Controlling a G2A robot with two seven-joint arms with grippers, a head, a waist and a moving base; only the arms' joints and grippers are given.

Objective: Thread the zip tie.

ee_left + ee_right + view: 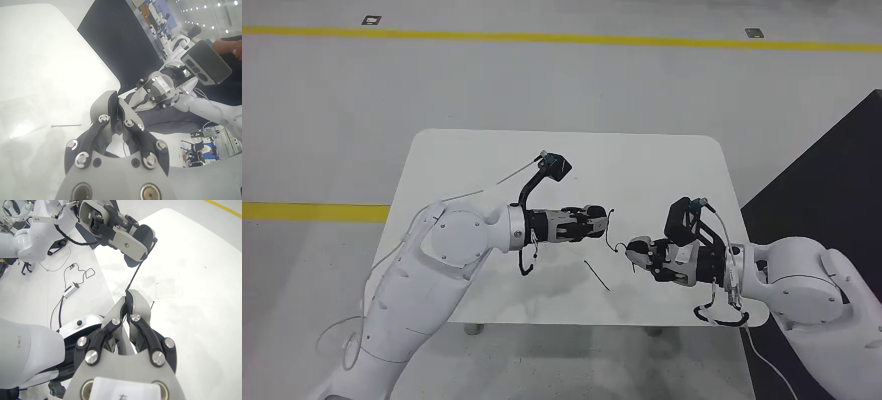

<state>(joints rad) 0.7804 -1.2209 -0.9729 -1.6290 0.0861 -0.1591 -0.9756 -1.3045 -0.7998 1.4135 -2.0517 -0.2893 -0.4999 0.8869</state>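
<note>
A thin black zip tie (608, 236) hangs in a curve above the middle of the white table (662, 160), stretched between my two grippers. My left gripper (604, 222) is shut on one end; in the right wrist view the tie wraps around the tip of that gripper (149, 248). The strap (136, 271) runs in a curve from there to my right gripper (128, 292), which is shut on its other end. In the top view the right gripper (632, 248) sits just beside the left one. The left gripper (116, 98) has its pads pressed together.
A second black zip tie (597, 275) lies loose on the table below the grippers, also seen as zip tie (66, 125). A dark panel (832, 180) stands past the table's right edge. The far half of the table is bare.
</note>
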